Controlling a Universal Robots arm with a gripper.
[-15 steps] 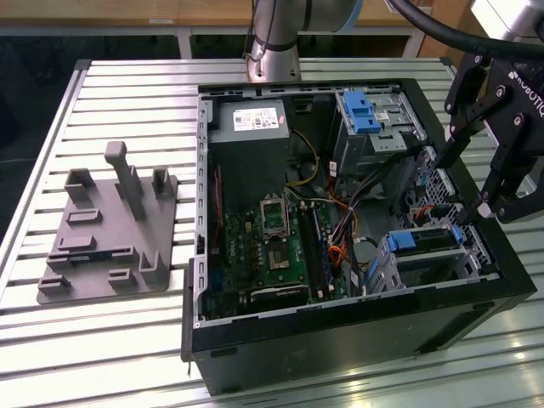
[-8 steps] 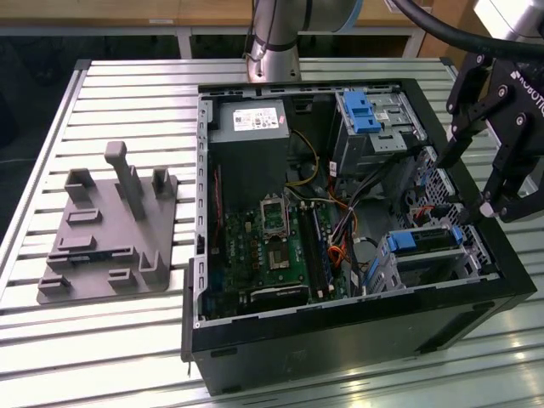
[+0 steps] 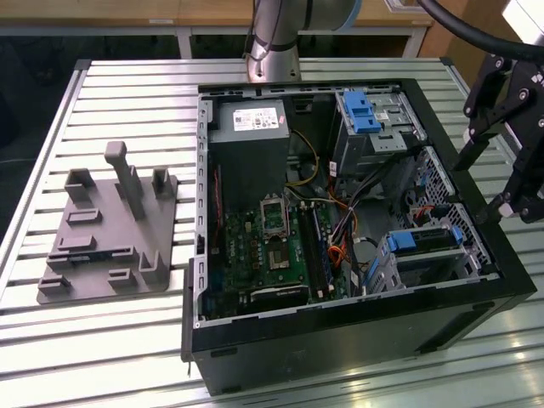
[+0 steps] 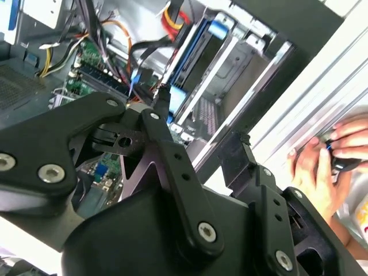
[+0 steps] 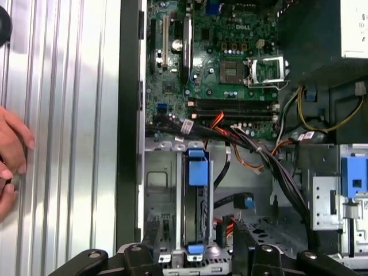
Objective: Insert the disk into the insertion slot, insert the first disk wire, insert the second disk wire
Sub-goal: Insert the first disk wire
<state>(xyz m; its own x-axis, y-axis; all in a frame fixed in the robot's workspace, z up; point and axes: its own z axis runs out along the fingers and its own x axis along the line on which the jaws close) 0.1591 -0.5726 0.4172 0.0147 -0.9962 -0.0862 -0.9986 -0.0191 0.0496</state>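
First wrist view: disk seated in slot, fingers spread over it

First wrist view looks down into the open computer case (image 5: pixel 129 115). The disk (image 5: pixel 196 171) stands on edge inside the slot (image 5: pixel 158 184), the grey metal cage at the case corner. Blue frame tabs show at both ends, so it looks fully pushed in. Long axis of the disk runs straight away from the gripper (image 5: pixel 195 242) toward the motherboard (image 5: pixel 230 52).

The fingers (image 5: pixel 151 238) are spread wide and hold nothing. One sits on each side of the disk's edge, and I can't tell if they touch the cage.

In the exterior view the gripper (image 3: pixel 478 191) hangs over the case wall on the exterior view's right, with the disk (image 3: pixel 418 240) just beside and below it.

Wires: a black cable with a blue plug (image 5: pixel 248 202) lies inside the case next to the cage. Probably not plugged in, can't confirm.

A person's hand (image 5: pixel 10 152) rests on the slatted table (image 5: pixel 69 115) outside the case, apart from the gripper. A grey holder (image 3: pixel 106 234) sits on the table on the case's far side.
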